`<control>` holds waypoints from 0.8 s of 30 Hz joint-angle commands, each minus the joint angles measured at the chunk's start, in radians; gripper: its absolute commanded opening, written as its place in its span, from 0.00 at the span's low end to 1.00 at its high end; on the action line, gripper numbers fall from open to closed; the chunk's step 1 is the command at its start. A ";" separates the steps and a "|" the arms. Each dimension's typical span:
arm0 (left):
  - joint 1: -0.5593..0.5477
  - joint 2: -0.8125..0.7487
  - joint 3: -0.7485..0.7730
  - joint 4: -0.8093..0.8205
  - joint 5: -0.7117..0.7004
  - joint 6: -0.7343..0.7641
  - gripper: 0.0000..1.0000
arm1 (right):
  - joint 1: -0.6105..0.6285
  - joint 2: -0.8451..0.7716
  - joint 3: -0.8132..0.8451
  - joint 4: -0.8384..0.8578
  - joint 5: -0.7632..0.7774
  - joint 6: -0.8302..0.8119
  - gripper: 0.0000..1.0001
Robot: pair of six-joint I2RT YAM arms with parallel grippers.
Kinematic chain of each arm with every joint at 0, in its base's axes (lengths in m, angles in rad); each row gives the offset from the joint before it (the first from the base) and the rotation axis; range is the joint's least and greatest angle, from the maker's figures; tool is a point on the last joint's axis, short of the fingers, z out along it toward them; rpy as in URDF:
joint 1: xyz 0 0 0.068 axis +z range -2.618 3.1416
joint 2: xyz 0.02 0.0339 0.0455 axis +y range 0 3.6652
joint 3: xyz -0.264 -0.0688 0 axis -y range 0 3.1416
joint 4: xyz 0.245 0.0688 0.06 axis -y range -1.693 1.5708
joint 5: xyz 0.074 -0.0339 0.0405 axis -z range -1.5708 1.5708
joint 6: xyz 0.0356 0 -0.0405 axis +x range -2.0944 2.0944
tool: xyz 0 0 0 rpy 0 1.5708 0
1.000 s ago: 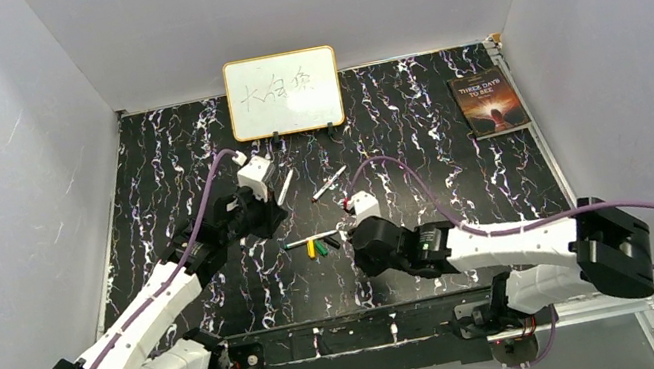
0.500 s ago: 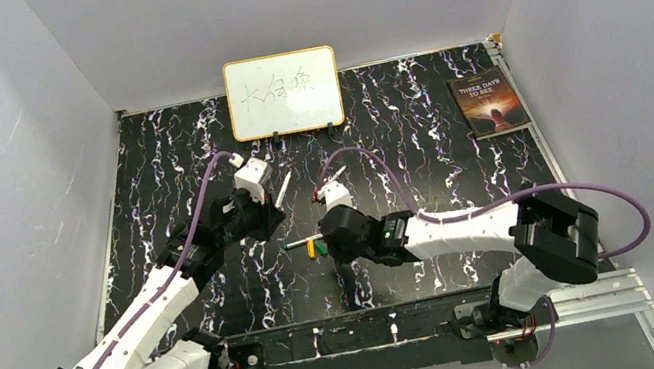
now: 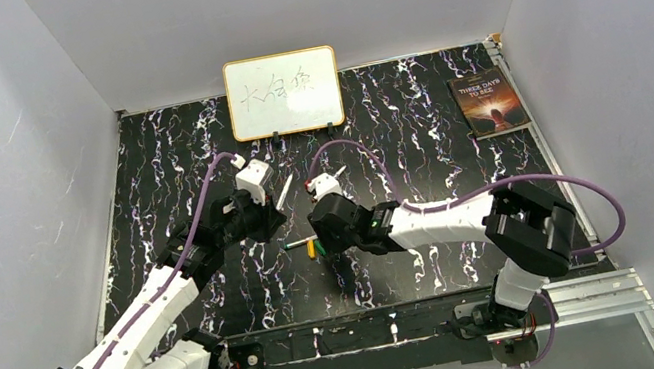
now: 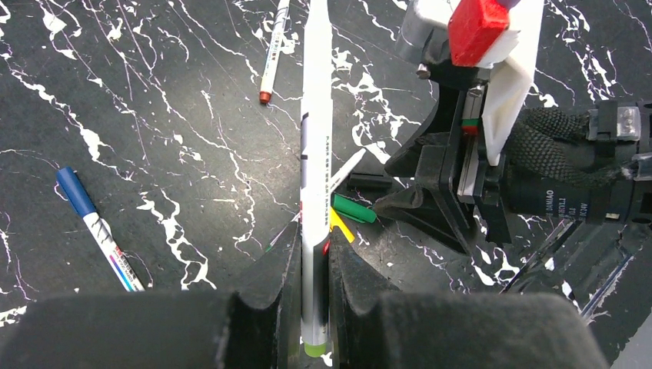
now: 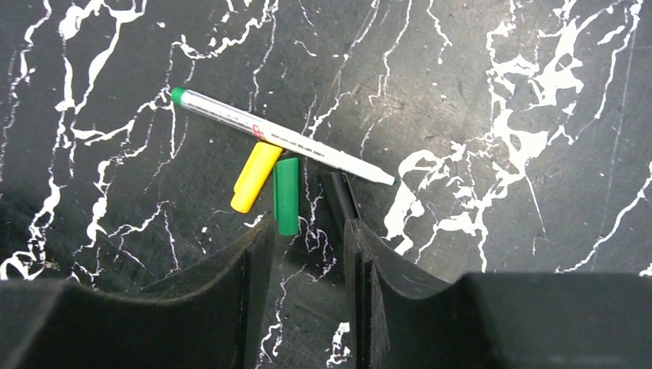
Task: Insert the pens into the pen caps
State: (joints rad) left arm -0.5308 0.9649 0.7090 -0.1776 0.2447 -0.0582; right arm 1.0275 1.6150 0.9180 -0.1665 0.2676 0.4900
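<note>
**Reader:** What does the step in hand call for?

**Legend:** Both arms reach to the middle of the black, white-veined worktop. The left fingers are clamped on a pen, which is held lengthwise and clear of the surface. The right fingers stand apart, low over the caps. The green cap lies at the inner edge of one finger and the black cap lies close to the other. The step is judged to be picking up a cap to meet the held pen, but which cap is meant cannot be told. The opening should be centred on one cap alone and closed across its short width. It should stay clear of the yellow cap and of the loose pen, which lies across the far ends of the yellow and green caps and appears to touch them. No cap's open end can be made out, so that should be checked before mating.

**Reader:** How do the task's things look?

**Legend:** The pens are thin whitish barrels with fine print.
- The held pen has a pale-green butt at the finger roots.
- The loose pen has a green butt and a green tip.
- The left wrist view shows two more well apart on the worktop: a blue-capped pen and a red-tipped pen.

The caps are short and stubby. Yellow and green lie side by side, nearly touching. Black is hard to see against the dark surface.
</note>
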 commanded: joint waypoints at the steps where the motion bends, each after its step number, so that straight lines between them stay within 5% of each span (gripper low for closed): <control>1: 0.006 -0.014 0.010 -0.011 0.024 0.011 0.00 | 0.000 -0.008 -0.028 0.075 -0.009 -0.018 0.37; 20: 0.006 -0.019 0.005 -0.007 0.053 0.004 0.00 | -0.008 0.078 -0.011 0.064 0.006 -0.035 0.34; 24: 0.007 -0.017 0.006 -0.007 0.057 0.007 0.00 | -0.010 0.076 -0.013 0.058 0.010 -0.028 0.22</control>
State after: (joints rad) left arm -0.5308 0.9649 0.7086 -0.1837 0.2775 -0.0555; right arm 1.0248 1.6875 0.8864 -0.1291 0.2623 0.4679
